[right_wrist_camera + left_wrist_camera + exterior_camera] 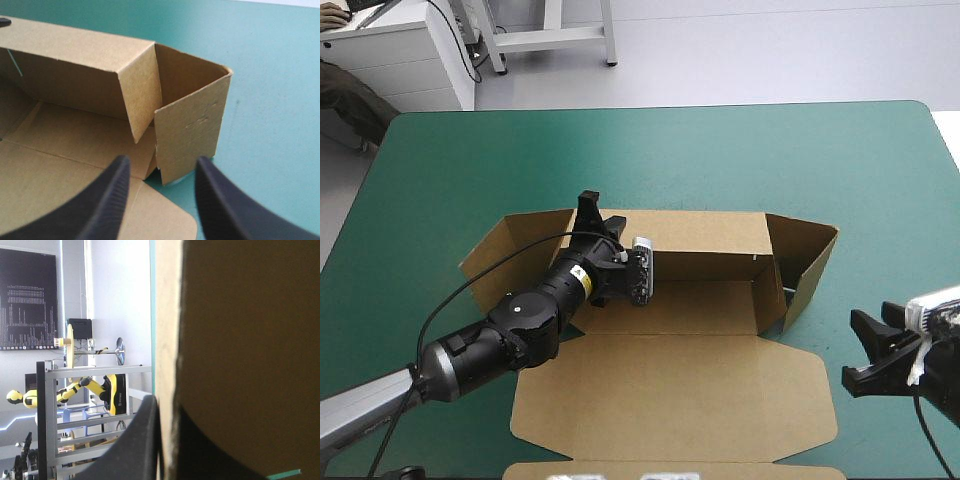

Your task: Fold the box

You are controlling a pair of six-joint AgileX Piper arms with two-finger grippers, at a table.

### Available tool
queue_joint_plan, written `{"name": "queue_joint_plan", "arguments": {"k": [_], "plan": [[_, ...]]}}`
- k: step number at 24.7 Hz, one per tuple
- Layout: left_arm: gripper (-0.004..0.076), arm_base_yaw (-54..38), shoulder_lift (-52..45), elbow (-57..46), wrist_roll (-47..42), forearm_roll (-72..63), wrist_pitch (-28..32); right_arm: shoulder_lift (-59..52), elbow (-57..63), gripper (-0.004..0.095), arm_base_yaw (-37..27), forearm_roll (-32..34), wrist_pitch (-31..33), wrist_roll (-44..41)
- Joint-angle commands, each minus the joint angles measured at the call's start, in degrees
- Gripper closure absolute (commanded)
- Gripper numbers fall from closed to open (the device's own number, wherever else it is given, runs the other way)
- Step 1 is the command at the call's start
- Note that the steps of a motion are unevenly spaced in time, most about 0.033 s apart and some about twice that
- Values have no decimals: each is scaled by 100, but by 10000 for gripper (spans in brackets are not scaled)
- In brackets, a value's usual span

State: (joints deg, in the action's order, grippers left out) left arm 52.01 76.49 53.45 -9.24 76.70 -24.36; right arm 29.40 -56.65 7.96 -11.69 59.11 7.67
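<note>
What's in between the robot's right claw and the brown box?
Only bare teal-green cover. The high view shows that gap between the right gripper and the box; the gripper is open and touches no board.

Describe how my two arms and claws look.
The left arm is black with round joints, a small yellow label near the wrist and a silver-grey lower section. The left claw and right claw each have two broad, curved, fin-shaped black fingers.
</note>
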Motion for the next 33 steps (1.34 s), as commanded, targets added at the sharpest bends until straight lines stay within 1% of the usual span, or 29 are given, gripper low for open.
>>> {"name": "queue_joint_plan", "arguments": {"k": [1, 2, 3, 7, 10, 15, 16, 20, 23, 24, 25, 27, 29, 33], "plan": [[730, 19, -151, 106, -274, 165, -217, 359, -613, 173, -25, 137, -316, -45], [730, 19, -151, 106, -391, 165, -317, 484, -779, 130, -25, 176, -288, -183], [730, 19, -151, 106, -471, 165, -416, 624, -941, 118, -25, 213, -285, -297], [730, 19, -151, 106, -540, 165, -655, 1209, -1445, 122, -25, 215, -303, -330], [730, 19, -151, 106, -565, 165, -613, 1735, -1895, 122, -25, 254, -202, -405], [730, 19, -151, 106, -618, 153, -537, 2901, -2764, 122, -25, 266, 509, -433], [730, 19, -151, 106, -618, 153, -537, 3336, -3112, 122, -25, 280, 619, -422], [730, 19, -151, 106, -618, 153, -537, 4086, -3786, 122, -25, 280, 748, -492], [730, 19, -151, 106, -618, 153, -537, 4723, -4302, 122, -25, 280, 994, -492], [730, 19, -151, 106, -618, 153, -537, 5149, -4663, 122, -25, 280, 1151, -507], [730, 19, -151, 106, -618, 153, -537, 5317, -4838, 122, -25, 269, 1208, -534], [730, 19, -151, 106, -618, 153, -537, 6055, -5411, 122, -25, 260, 1256, -617], [730, 19, -151, 117, -618, 153, -537, 6529, -5705, 122, -25, 260, 1264, -701], [729, 19, -151, 117, -618, 153, -568, 7161, -5802, 130, -35, 290, 1264, -709]]}}
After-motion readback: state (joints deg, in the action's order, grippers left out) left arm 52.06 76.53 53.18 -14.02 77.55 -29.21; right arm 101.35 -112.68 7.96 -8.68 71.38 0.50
